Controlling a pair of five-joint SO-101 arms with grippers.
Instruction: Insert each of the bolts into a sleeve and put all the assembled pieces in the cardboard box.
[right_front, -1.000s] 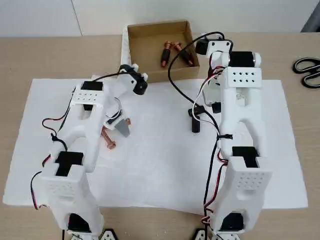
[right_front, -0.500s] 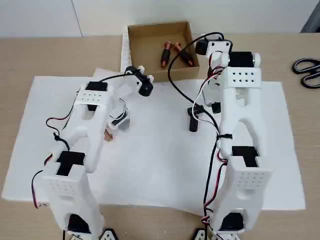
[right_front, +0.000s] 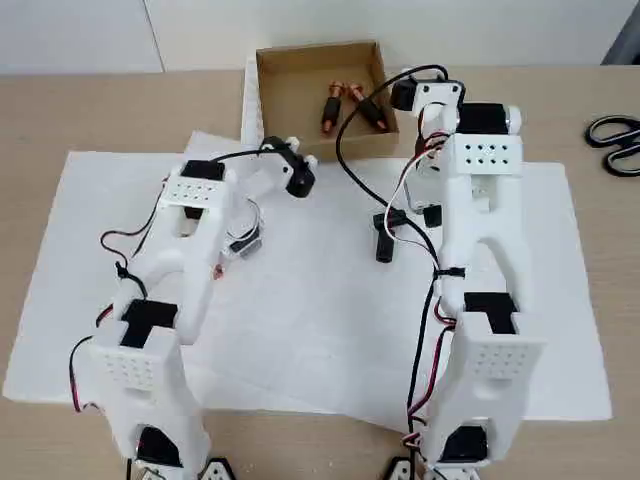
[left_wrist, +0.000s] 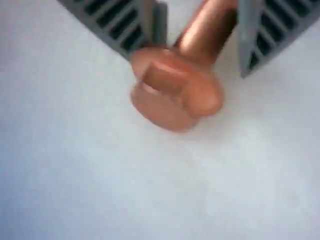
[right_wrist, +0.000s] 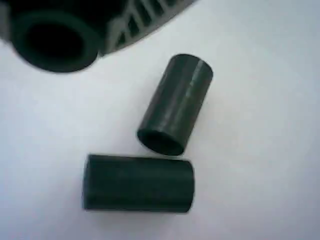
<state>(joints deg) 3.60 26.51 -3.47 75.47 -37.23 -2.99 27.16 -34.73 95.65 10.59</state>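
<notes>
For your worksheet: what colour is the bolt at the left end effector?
Copper-orange bolt; clearest in left wrist view.

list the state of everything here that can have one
cardboard box: open, two assembled pieces inside
left gripper: shut on a bolt
right gripper: shut on a sleeve
loose sleeves: two, lying on their sides

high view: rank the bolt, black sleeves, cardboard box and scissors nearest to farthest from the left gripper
1. bolt, held in the left gripper.
2. black sleeves, on the paper beside the right arm, and cardboard box, at the table's far side: too close to call.
3. scissors, at the table's right edge.
</notes>
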